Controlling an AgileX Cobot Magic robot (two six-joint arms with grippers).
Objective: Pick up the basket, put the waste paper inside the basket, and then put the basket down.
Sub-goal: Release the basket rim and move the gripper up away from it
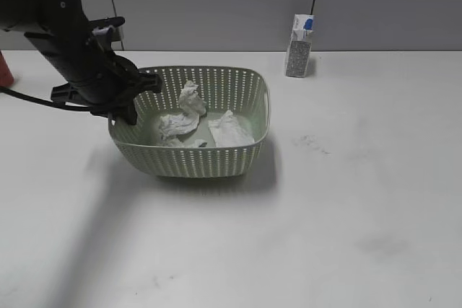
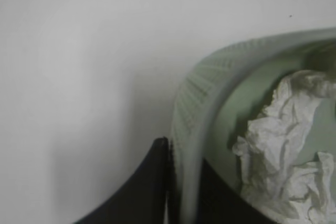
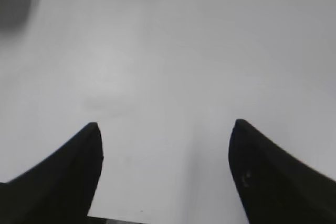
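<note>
The basket (image 1: 206, 156) sits on the table (image 1: 346, 200), its left rim pinched between the fingers of the left gripper (image 1: 131, 99). The waste paper (image 1: 189, 117) lies inside, just right of that grip. The right gripper (image 3: 165, 145) hangs spread over bare table, holding nothing. The step in hand appears to be setting the basket down; next, the left gripper must release the rim and withdraw.
</note>
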